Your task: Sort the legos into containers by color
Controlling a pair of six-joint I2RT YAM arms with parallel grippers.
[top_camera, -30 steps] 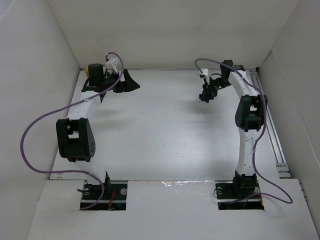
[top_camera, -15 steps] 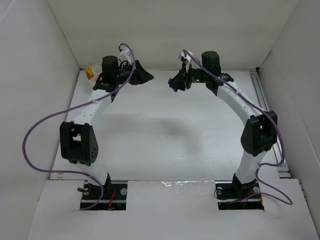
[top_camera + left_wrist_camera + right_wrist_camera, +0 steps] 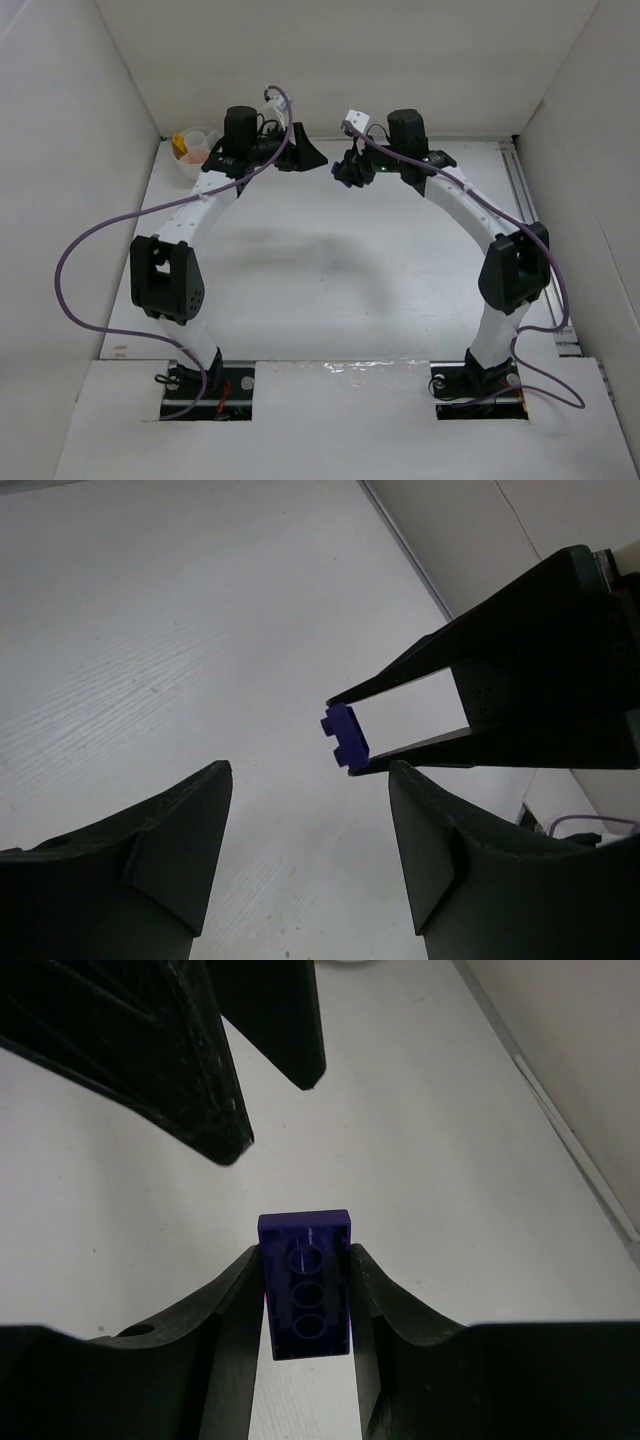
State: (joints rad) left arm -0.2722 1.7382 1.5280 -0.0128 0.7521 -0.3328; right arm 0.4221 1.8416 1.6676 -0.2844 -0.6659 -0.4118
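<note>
At the back centre, my right gripper [image 3: 349,171] is shut on a dark blue lego [image 3: 344,173]. In the right wrist view the brick [image 3: 305,1285] is pinched by its long sides, hollow underside up, between my right gripper [image 3: 305,1253] fingers. My left gripper [image 3: 308,156] faces it, open and empty. In the left wrist view the brick [image 3: 343,736] hangs just beyond my left gripper [image 3: 308,770] and to the right, apart from it. The white bowl [image 3: 208,136], the container, sits at the back left. It holds yellow [image 3: 180,146] and orange [image 3: 191,158] legos.
White walls enclose the table on the left, back and right. A metal rail [image 3: 545,270] runs along the right edge. Purple cables [image 3: 70,260] loop out from both arms. The left gripper's fingers [image 3: 215,1080] loom at the top of the right wrist view.
The left gripper swung right, away from the bowl. The right gripper swung left with the blue brick. The two now face each other at the back centre.
</note>
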